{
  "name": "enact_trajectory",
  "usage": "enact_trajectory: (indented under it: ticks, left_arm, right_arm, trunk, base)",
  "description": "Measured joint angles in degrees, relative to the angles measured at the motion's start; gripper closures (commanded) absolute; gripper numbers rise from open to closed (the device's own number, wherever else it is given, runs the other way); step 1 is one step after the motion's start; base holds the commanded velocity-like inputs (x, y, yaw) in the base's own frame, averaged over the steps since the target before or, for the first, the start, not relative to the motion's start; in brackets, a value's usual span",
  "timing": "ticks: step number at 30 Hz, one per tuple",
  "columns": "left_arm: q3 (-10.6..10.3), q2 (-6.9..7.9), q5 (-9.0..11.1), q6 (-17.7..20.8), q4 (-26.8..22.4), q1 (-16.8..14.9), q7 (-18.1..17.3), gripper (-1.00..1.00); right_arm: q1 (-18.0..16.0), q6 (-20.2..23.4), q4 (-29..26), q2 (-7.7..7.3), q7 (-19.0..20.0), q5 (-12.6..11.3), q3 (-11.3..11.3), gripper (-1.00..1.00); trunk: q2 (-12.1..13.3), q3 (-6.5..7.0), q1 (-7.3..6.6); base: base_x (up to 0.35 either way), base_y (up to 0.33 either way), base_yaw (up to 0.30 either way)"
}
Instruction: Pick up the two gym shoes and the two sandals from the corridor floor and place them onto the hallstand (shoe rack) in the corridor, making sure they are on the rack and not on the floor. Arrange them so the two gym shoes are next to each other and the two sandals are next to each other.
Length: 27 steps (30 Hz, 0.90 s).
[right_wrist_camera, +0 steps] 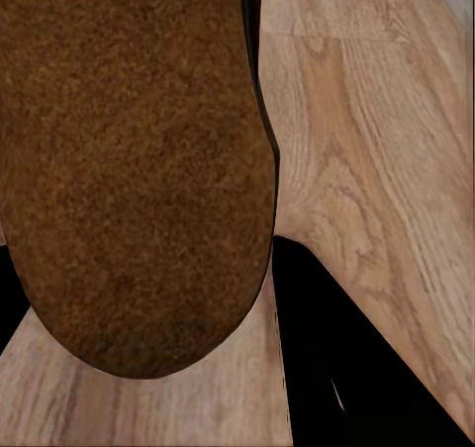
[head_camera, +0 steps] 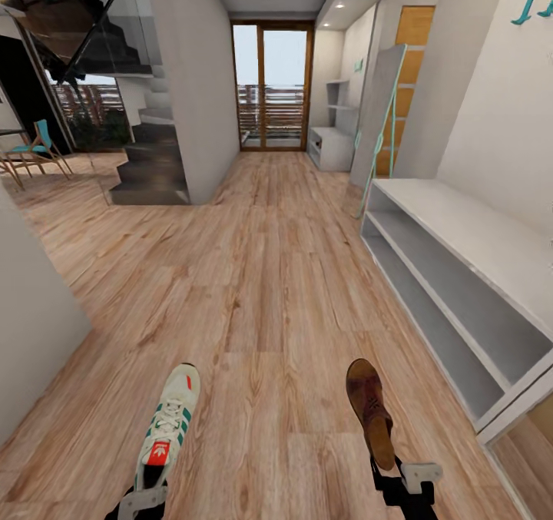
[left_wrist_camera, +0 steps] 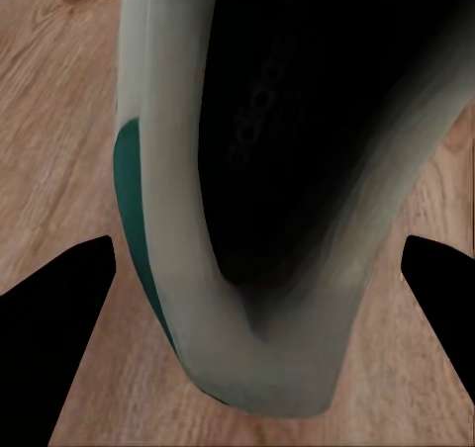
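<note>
My left gripper (head_camera: 144, 498) is shut on the heel of a white gym shoe (head_camera: 167, 426) with green stripes and a red-orange tongue, its toe pointing forward above the corridor floor (head_camera: 261, 289). In the left wrist view, the shoe's dark opening (left_wrist_camera: 297, 131) sits between the black fingers (left_wrist_camera: 59, 318). My right gripper (head_camera: 398, 475) is shut on a reddish-brown sandal (head_camera: 370, 409), whose brown underside (right_wrist_camera: 129, 170) shows close up. The hallstand (head_camera: 332, 148), with staggered shelves above it, stands far down the corridor on the right. The other gym shoe and sandal are out of view.
A plain pale-grey two-tier bench (head_camera: 453, 274) runs along the right wall close by, under teal hooks (head_camera: 531, 1). A leaning teal-framed mirror (head_camera: 380, 120) stands beyond it. A staircase (head_camera: 150, 159) and pillar are at left, with glass doors (head_camera: 273, 86) at the corridor's end.
</note>
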Motion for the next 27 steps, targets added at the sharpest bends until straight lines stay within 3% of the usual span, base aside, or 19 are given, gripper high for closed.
enact_trajectory:
  ticks: [15, 27]
  left_arm:
    - [0.0, -0.03, 0.0, -0.02, 0.87, 0.0, -0.01, 1.0]
    - [0.0, -0.04, 0.0, -0.02, 0.87, 0.01, -0.01, 1.0]
  right_arm:
    - [0.0, 0.05, 1.25, 0.0, -0.06, 0.23, 0.07, 1.0]
    - [-0.01, -0.03, 1.2, 0.01, 0.13, 0.29, 0.07, 1.0]
  trunk:
    - [0.0, 1.29, 0.0]
    - [0.0, 1.53, 0.0]
  base:
    - [0.334, 0.0, -0.148]
    - [0.334, 0.0, -0.019]
